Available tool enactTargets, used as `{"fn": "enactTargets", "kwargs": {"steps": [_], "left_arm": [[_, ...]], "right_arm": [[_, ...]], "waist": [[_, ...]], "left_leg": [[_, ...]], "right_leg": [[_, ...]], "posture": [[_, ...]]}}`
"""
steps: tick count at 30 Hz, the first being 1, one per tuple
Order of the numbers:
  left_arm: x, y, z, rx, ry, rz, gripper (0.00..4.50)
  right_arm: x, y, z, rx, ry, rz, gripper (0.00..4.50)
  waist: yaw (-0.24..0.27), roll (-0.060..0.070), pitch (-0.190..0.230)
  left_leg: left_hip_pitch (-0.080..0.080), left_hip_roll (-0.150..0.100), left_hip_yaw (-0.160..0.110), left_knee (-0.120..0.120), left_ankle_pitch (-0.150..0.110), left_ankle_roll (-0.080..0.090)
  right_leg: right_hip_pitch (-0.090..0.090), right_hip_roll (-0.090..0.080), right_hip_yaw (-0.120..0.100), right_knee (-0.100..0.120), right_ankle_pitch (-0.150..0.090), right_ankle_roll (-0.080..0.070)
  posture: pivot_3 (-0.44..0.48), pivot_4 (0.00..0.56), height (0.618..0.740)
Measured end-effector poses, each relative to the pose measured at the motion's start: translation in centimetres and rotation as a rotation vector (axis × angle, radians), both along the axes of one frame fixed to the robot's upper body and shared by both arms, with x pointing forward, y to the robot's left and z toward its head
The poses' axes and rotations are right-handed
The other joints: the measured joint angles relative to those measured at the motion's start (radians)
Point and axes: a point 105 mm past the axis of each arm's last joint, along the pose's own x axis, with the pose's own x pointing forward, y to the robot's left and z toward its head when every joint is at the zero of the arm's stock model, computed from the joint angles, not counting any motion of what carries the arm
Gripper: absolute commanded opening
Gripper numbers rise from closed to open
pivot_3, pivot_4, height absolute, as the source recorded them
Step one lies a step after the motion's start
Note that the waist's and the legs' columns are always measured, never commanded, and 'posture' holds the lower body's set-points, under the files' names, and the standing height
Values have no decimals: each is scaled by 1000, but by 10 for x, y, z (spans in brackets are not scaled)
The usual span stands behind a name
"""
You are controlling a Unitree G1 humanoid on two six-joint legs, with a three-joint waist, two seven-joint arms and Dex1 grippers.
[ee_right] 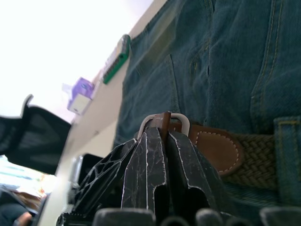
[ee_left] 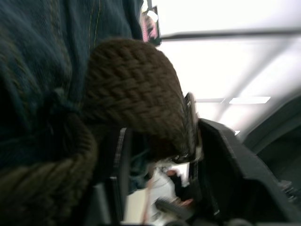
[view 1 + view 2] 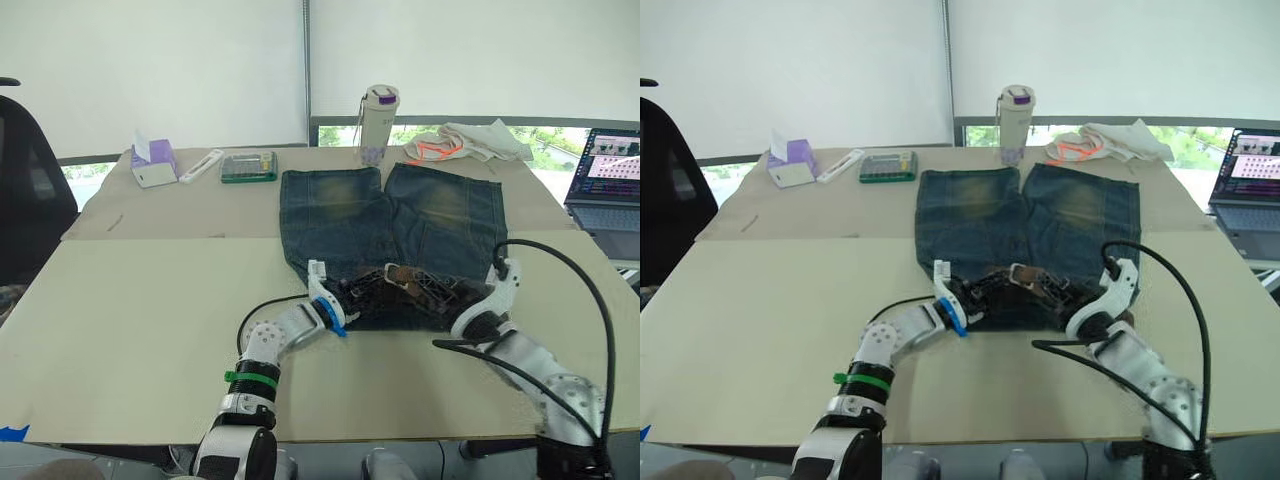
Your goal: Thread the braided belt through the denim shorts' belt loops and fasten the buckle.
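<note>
1. Right tool (image 1: 162,136) is clenched right at the buckle (image 1: 165,118); left tool (image 2: 160,155) is opening beside a woven bend of the braided belt (image 2: 136,89).
2. Both sit at the waistband of the denim shorts (image 3: 395,235), which lie flat on the desk (image 3: 140,310).
3. Risk, I reckon: the smooth metal frame could twist or slip out, and the springy braid could bunch against a belt loop (image 1: 287,150).
4. Thick denim, stitched leather tab, chunky weave.
</note>
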Motion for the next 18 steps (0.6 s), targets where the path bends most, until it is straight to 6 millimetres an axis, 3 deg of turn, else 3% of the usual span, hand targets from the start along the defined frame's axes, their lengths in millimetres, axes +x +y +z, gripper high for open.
{"fn": "enactTargets", "kwargs": {"steps": [3,7,11,18], "left_arm": [[-6,3,13,114,-177,-74,4428],[-16,19,23,223,-368,-145,4475],[-25,31,22,264,-453,-185,4475],[-24,56,25,382,-656,-158,4475]], "right_arm": [[-2,-11,5,-83,-4,13,0],[-4,-33,10,-163,5,-6,0],[-4,-59,10,-251,42,-29,0],[-18,-96,16,-512,95,15,0]], "waist": [[-4,0,1],[-10,-1,3],[-6,-2,5],[1,-4,8]], "left_leg": [[-1,0,0,-1,0,0],[-1,2,1,-2,0,0],[-1,2,1,-1,0,0],[-1,2,1,-1,0,1]], "right_leg": [[-1,0,0,0,2,-4],[-1,1,0,0,2,-4],[-1,1,0,0,2,-4],[-1,1,0,-1,2,-4]], "posture": [[0,150,740],[0,150,740],[0,150,740],[0,150,740]]}}
